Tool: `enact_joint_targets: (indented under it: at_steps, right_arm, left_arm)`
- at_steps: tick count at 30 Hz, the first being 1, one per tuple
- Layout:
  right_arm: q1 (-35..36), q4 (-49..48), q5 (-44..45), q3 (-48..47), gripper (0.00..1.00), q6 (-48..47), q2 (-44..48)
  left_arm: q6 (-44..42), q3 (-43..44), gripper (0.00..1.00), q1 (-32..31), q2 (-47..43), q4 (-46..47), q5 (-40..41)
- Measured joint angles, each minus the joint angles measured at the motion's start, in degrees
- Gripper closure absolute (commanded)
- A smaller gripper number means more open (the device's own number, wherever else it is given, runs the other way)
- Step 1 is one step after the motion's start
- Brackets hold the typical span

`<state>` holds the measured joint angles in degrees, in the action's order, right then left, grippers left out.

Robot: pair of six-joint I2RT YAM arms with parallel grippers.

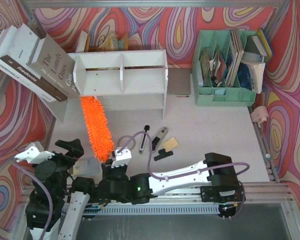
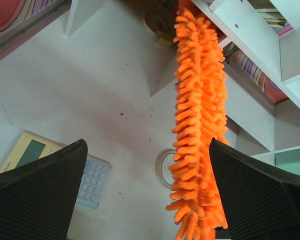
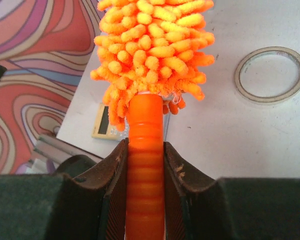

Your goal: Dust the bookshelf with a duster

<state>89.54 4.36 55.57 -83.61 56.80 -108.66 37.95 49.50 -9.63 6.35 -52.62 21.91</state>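
Duster (image 1: 96, 127) is held by its handle, tip at the bookshelf's (image 1: 121, 80) left front corner.
The head is soft and light, so the strands squash and drag and need little force. The ribbed handle (image 3: 146, 165) is the only stiff part. Right jaws are clamped tight on it just below the fluff, which is the correct hold. Left jaws are wide open and empty, high over the counter (image 1: 215, 130) with the head between them. The head runs from 6 toward 11 o'clock. Leaning books (image 1: 37, 65) crowd the shelf at 9 o'clock. The central divider (image 1: 122, 75) means a separate entry per compartment. Green organizer (image 1: 225, 95) sits apart at 3 o'clock. Tape ring (image 3: 271, 75) and calculator (image 2: 50, 165) lie under the head.
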Motion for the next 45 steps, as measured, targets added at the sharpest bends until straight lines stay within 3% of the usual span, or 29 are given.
enact_joint_targets:
  at_steps: [6,15,24,32,45]
  right_arm:
    - [0.09,2.60,1.16,0.04,1.00,5.73,1.36]
    - [-0.31,-7.56,-6.27,-3.02,1.00,-6.51,-3.19]
    - [-0.09,-9.03,-6.29,-3.15,1.00,-8.55,-3.50]
    - [0.02,8.11,1.14,-1.90,1.00,12.39,-0.57]
    - [0.72,18.82,-1.33,-6.05,1.00,27.82,-2.32]
  left_arm:
    - [0.00,0.00,0.02,0.00,0.00,0.00,-0.02]
    - [0.00,0.00,0.02,0.00,0.02,0.02,-0.02]
    - [0.00,0.00,0.02,0.00,0.04,0.02,-0.24]
    - [0.00,0.00,0.02,0.00,0.09,0.02,-0.46]
    - [-0.02,0.00,0.02,0.00,0.50,0.02,-0.46]
